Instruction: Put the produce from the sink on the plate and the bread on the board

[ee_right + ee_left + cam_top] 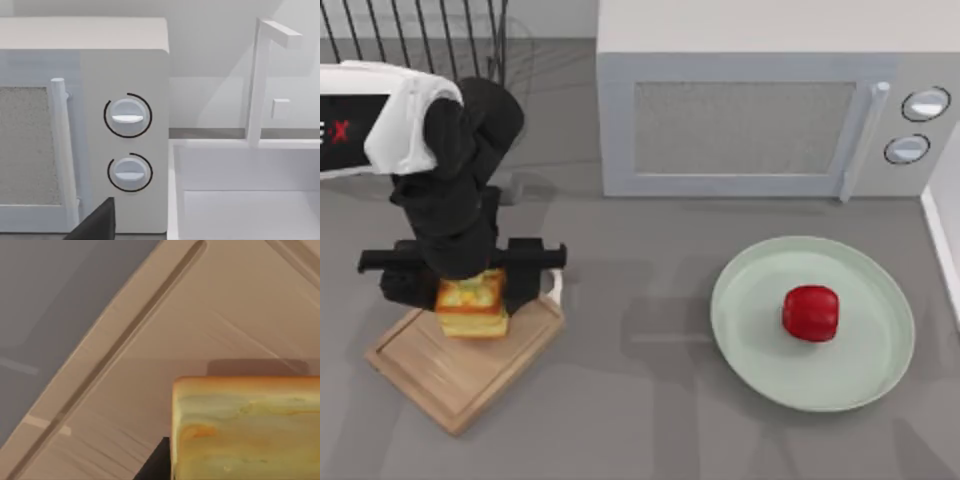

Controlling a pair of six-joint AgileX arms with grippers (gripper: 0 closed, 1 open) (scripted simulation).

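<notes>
My left gripper point(470, 285) grips the bread point(472, 305) at the board's point(430, 370) far edge; released here, it would rest on the board. The produce point(811, 313) rests on the plate point(750, 345); I cannot tell the right fingers' state.

Open grey bench point(640, 400) lies between the board point(440, 380) at the left and the plate point(860, 375) at the right, wide enough to pass through. The microwave point(760, 100) blocks the back. The left arm point(455, 190) stands over the board's far end; a wire rack point(420, 35) stands behind it.
</notes>
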